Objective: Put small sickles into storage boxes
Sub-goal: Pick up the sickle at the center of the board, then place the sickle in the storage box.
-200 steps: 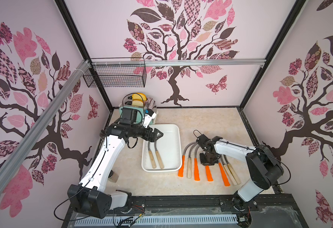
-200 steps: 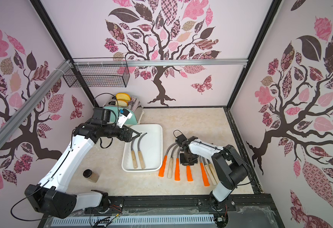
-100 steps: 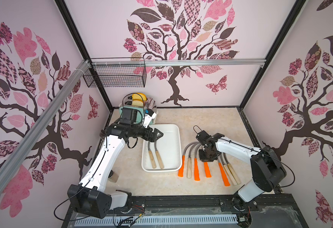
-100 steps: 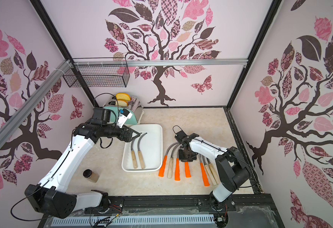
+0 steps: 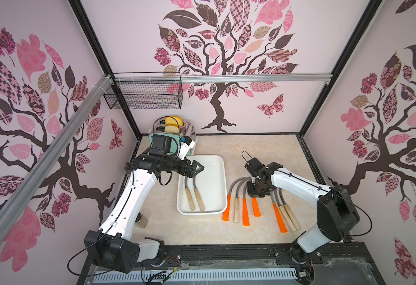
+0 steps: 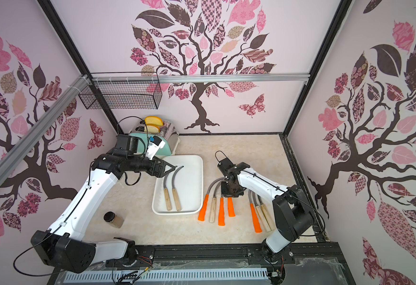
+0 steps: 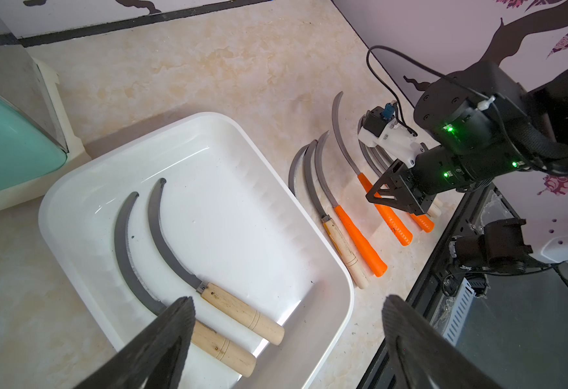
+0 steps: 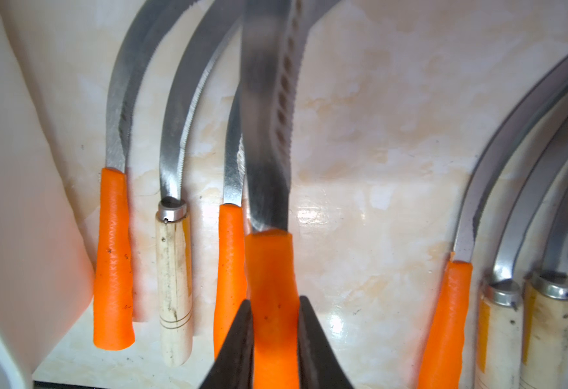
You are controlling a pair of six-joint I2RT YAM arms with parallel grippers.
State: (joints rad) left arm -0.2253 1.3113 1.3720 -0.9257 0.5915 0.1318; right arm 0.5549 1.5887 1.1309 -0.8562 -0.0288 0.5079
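Clamped the right gripper [image 8: 274, 304] on the handle of an orange-handled sickle [image 8: 270, 266], in the row of other sickles [image 5: 236, 208] on the table [image 5: 251, 148] beside the white tray [image 5: 218, 167]. Held the left gripper [image 5: 198, 169] wide and empty over the tray's far end. Had two wooden-handled sickles [image 5: 194, 200] lying side by side inside.

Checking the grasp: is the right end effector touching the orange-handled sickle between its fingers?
Touching. The right wrist view shows the right end effector pressed against both sides of the orange-handled sickle at its handle, with no gap.
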